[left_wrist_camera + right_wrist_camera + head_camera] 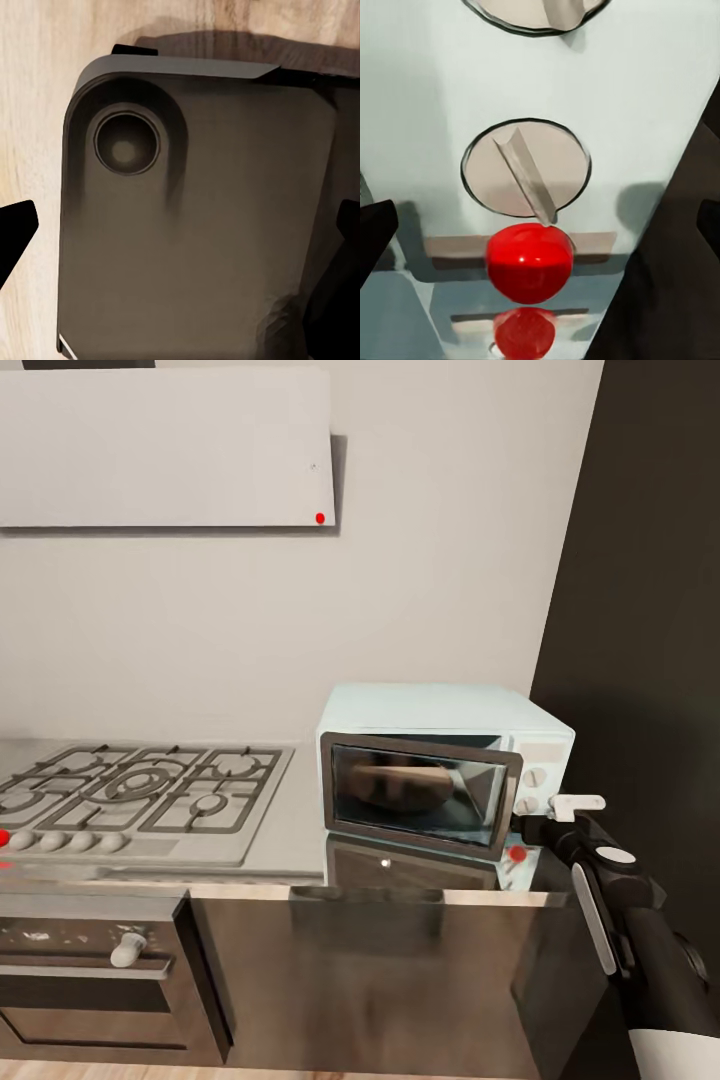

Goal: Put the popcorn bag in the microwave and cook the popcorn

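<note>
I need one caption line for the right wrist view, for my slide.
Right claw open before the microwave control panel, facing the lower white knob and the red round light beneath it.

right arm [640,930]: black segmented links, white oval inlays, white lower sleeve | right pincer [578,802]: black fingers | base [187,225]: dark grey rounded shell, round recess

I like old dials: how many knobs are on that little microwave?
2, both on the microwave panel right of the door: the upper knob and the lower knob just below it, close ahead of the right gripper.
</note>
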Available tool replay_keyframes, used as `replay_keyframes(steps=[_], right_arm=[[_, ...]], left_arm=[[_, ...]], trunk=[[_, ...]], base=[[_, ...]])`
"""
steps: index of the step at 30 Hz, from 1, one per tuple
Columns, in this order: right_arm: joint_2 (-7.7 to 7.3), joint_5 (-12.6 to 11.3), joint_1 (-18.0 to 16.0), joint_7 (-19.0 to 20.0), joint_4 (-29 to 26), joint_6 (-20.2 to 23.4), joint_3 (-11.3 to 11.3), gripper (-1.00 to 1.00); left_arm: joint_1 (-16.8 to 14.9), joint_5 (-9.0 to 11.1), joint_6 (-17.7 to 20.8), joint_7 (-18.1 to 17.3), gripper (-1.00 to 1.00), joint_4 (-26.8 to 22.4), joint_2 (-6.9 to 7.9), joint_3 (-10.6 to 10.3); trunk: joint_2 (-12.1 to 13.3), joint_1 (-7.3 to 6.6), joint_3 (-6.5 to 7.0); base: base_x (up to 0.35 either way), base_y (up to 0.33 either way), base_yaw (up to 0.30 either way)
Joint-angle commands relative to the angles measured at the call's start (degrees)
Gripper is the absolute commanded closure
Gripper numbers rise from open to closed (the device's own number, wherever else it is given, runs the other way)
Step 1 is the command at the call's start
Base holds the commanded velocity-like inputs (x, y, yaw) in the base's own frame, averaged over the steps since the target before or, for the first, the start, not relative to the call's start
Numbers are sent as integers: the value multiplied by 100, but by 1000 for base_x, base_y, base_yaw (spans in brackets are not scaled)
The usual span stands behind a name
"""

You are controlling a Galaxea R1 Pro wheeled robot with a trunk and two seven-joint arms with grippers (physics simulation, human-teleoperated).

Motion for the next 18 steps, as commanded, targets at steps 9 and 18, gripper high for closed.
replay_keyframes(steps=[9, 18], right_arm=[[81, 11, 162, 51, -107, 64, -76, -100], [80, -3, 164, 67, -129, 60, -79, -100]], left_arm=[[2, 67, -7, -4, -100, -11, 1, 38], [2, 67, -7, -10, -100, -6, 8, 38]], trunk=[[-3, 0, -5], [-3, 0, -5]], base=[[0, -10, 0], [0, -144, 0]])
